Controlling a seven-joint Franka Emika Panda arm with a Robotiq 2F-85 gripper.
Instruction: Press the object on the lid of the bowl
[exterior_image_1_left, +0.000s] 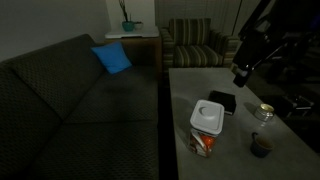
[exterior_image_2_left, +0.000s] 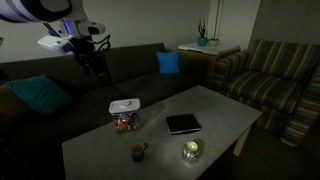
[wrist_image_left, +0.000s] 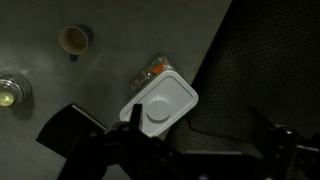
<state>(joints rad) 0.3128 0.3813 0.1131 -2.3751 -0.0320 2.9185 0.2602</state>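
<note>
The bowl (exterior_image_1_left: 205, 141) is a squarish tub with orange-red and white sides, standing at the table edge nearest the sofa; it shows in both exterior views (exterior_image_2_left: 125, 121). Its white square lid (exterior_image_1_left: 210, 121) (exterior_image_2_left: 124, 105) (wrist_image_left: 172, 96) bears a small greyish raised button (wrist_image_left: 157, 112) (exterior_image_1_left: 207, 109). My gripper (exterior_image_1_left: 243, 72) (exterior_image_2_left: 95, 58) hangs well above the bowl, open and empty. In the wrist view its dark fingers (wrist_image_left: 200, 138) stand wide apart at the bottom of the frame, one over the lid's corner, the other over the sofa.
On the grey table (exterior_image_1_left: 190, 90) lie a flat black square item (exterior_image_1_left: 222, 102) (exterior_image_2_left: 183, 124) (wrist_image_left: 68, 130), a small dark cup (exterior_image_1_left: 261, 146) (exterior_image_2_left: 138, 152) (wrist_image_left: 74, 40) and a round glass dish (exterior_image_1_left: 264, 112) (exterior_image_2_left: 191, 150) (wrist_image_left: 10, 92). A dark sofa (exterior_image_1_left: 80, 100) adjoins the table.
</note>
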